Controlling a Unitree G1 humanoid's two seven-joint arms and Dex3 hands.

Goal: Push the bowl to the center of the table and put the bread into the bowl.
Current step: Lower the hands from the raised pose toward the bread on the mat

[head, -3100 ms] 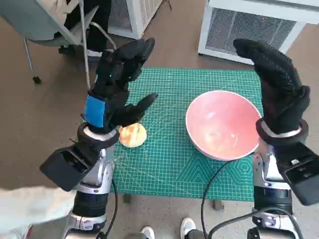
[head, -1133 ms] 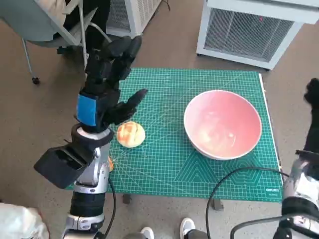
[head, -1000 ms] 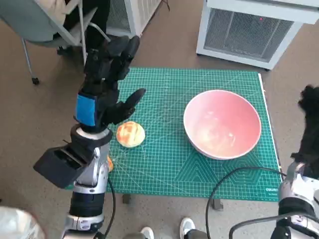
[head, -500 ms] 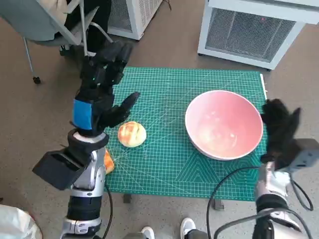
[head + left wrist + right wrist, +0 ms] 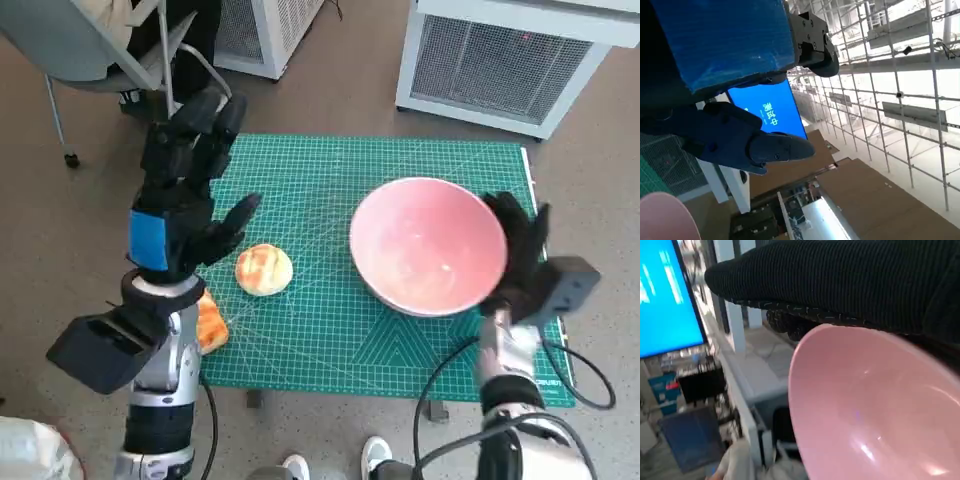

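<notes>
Your pink bowl [image 5: 428, 247] holds nothing; its inside is bare in the head view and again in the right wrist view, where it fills the frame right under the glove. The right hand [image 5: 520, 262] lies flat against the bowl's outer wall, fingers straight and slightly apart, gripping nothing. The bread [image 5: 264, 269] sits on the green cutting mat [image 5: 330, 330] just beyond the thumb of your left hand [image 5: 180, 190], not touching it. That hand is raised with its fingers spread wide and nothing in them. Between the bread and the bowl you have a bare strip of mat. A second orange piece [image 5: 210, 320] lies at the mat's edge beside the left forearm. The bowl's far side stands near the mat's right edge. The left wrist view shows only a sliver of the bowl's rim [image 5: 662, 217] beneath the fingers [image 5: 775, 147], otherwise a blue screen and scaffolding.
</notes>
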